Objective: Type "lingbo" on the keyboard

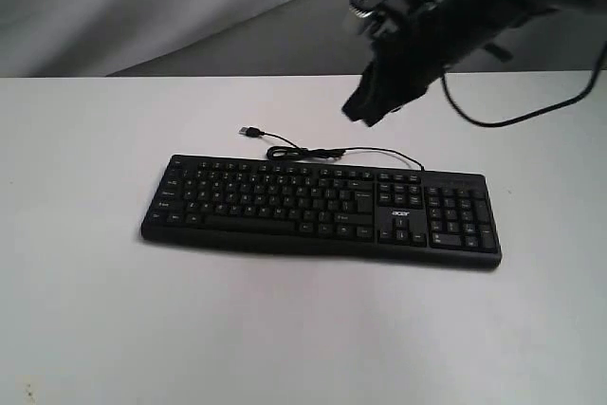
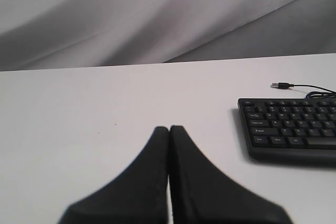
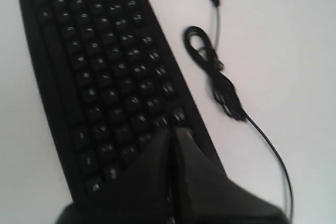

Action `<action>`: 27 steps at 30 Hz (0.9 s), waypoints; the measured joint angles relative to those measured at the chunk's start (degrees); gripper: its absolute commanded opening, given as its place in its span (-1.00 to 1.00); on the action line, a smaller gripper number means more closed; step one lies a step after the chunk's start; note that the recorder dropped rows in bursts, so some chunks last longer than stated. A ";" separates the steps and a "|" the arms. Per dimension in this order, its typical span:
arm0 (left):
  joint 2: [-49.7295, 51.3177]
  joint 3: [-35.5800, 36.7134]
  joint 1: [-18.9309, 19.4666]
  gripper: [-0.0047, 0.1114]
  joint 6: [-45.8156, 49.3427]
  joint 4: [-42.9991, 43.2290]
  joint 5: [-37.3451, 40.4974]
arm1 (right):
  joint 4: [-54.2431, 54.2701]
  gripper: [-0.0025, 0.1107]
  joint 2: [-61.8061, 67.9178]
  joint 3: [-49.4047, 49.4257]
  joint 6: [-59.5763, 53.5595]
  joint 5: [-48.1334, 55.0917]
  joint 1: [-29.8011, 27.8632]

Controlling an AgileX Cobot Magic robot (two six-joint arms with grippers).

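The keyboard (image 1: 313,204) lies long left-to-right; the right tool (image 1: 365,113), tips together, hangs above its far edge, nearer than the likewise-closed left tool (image 2: 169,128).

This looks like a robotics lab test station rather than an office. A plain white bench (image 1: 85,329) is backed by draped grey cloth (image 1: 142,7). A black robot arm (image 1: 455,16) trails a loose cable (image 1: 493,122) over a keyboard (image 1: 313,206) whose USB plug (image 1: 250,130) lies unconnected.

Keyboard (image 1: 321,208) on table (image 1: 95,310); cable (image 1: 322,152) behind it; right gripper (image 1: 363,113) aloft near rear edge.
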 measured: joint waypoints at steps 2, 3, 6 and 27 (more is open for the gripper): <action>0.00 0.00 0.00 -0.91 0.00 0.00 0.00 | -0.13 -0.96 1.74 0.00 -0.53 -2.08 5.62; 0.00 0.00 0.00 -0.91 0.00 0.00 0.00 | -0.93 -0.96 2.91 0.00 -0.77 -3.03 8.27; 0.00 0.00 0.00 -0.91 0.00 0.00 0.00 | -1.90 -0.96 5.33 -0.34 -0.89 -4.21 11.97; 0.00 0.00 0.00 -0.91 0.00 0.00 0.00 | -4.32 -0.96 11.79 -0.34 -1.01 -10.91 11.02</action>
